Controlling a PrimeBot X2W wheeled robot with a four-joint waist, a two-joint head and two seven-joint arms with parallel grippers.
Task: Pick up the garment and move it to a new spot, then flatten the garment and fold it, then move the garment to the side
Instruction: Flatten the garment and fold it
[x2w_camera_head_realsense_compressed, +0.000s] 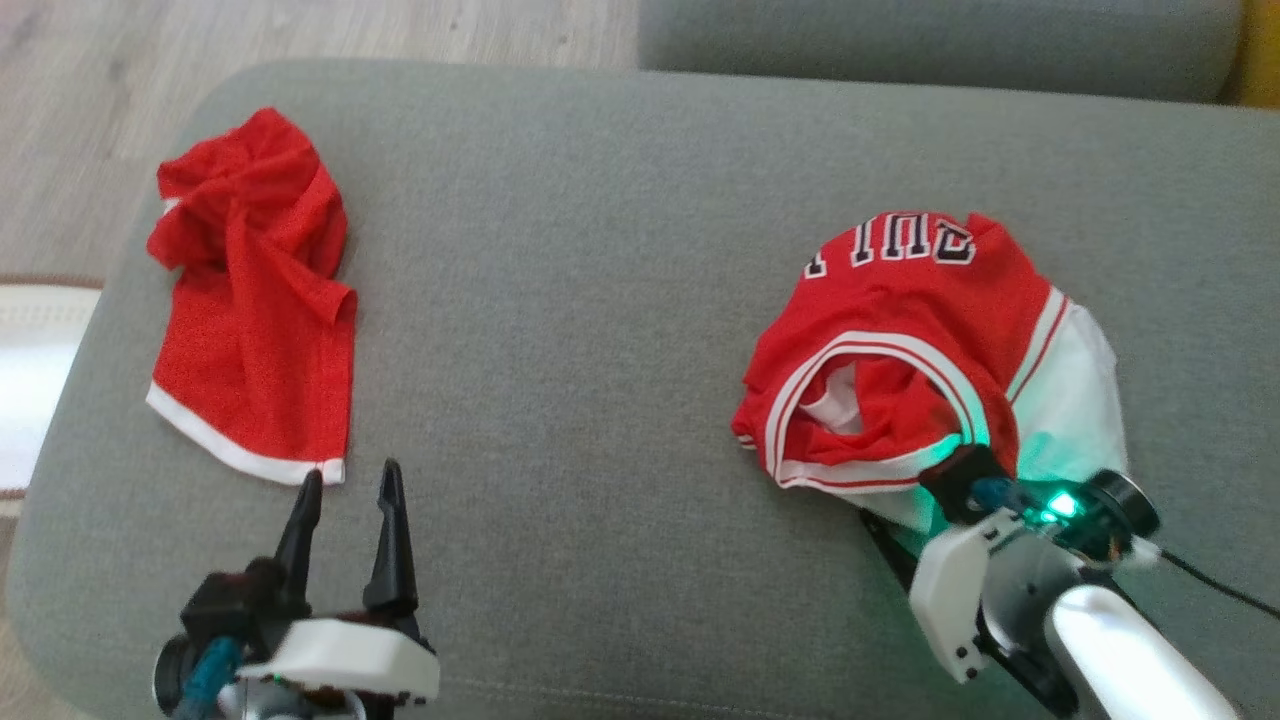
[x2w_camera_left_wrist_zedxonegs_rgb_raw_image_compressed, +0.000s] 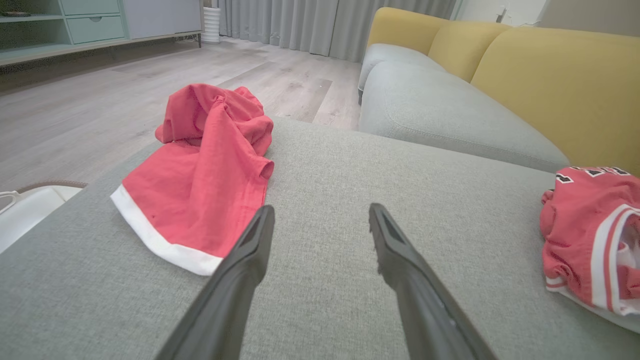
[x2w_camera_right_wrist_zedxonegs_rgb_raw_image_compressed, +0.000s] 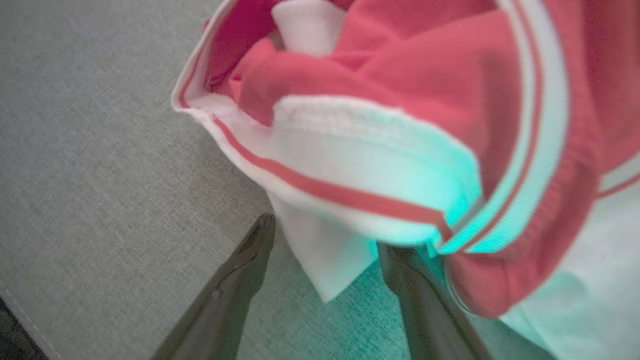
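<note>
Left claw (x2w_camera_left_wrist_zedxonegs_rgb_raw_image_compressed: 321, 209) spread, grey cushion (x2w_camera_left_wrist_zedxonegs_rgb_raw_image_compressed: 325, 165), red jersey (x2w_camera_left_wrist_zedxonegs_rgb_raw_image_compressed: 590, 220), wooden floor (x2w_camera_left_wrist_zedxonegs_rgb_raw_image_compressed: 75, 110)

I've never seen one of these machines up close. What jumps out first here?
Two red splashes on the grey cushion: crumpled red shorts at its left, a lettered red-and-white jersey at its right. The right tool, open, noses at the jersey's near edge, washed in green light; the left tool stands open beside the shorts' white hem.
</note>
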